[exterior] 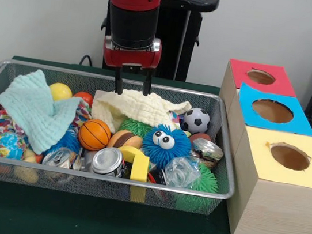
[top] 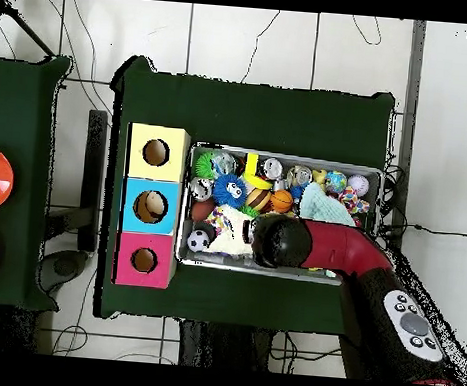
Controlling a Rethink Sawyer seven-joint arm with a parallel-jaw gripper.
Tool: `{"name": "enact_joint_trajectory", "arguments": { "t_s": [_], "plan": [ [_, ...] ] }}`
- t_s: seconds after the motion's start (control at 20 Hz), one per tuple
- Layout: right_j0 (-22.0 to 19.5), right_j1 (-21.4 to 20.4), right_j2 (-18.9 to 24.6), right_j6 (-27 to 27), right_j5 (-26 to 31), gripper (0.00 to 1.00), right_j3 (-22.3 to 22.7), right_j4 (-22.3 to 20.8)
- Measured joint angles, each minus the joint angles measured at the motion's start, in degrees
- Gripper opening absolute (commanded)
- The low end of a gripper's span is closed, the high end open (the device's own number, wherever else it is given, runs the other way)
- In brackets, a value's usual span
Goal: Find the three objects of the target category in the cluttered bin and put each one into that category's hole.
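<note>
My red-and-black arm comes down vertical over rear of silver wire-mesh bin (exterior: 46,69). My gripper (exterior: 131,88) w/ black fingers (exterior: 118,81) spread apart, nothing held, tips just touching crumpled pale-yellow cloth (exterior: 140,108) at bin's back (centre). Orange mini basketball (exterior: 94,134), black-white mini soccer ball (exterior: 195,120), yellow ball (exterior: 60,91) lie among clutter. Mint waffle cloth (exterior: 32,105) hides stuff beneath. Overhead: arm covers gripper.

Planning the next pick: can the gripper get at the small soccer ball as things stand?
Probably yes: the soccer ball lies uncovered on top near the wire bin's far corner, beside the pale yellow cloth under the open gripper.
</note>
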Motion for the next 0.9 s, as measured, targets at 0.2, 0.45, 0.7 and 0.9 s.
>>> {"name": "enact_joint_trajectory", "arguments": {
  "t_s": [0.2, 0.45, 0.7, 0.9],
  "plan": [
    [0.01, 0.74, 0.01, 0.0, -0.01, 1.0, 0.0, -0.22],
    [0.01, 2.07, 0.01, 0.0, -0.01, 1.0, -0.01, -0.21],
    [0.01, 3.41, 0.01, 0.0, -0.01, 1.0, -0.01, -0.51],
    [0.01, 5.08, 0.02, 0.0, -0.01, 1.0, -0.02, -1.48]
  ]
}}
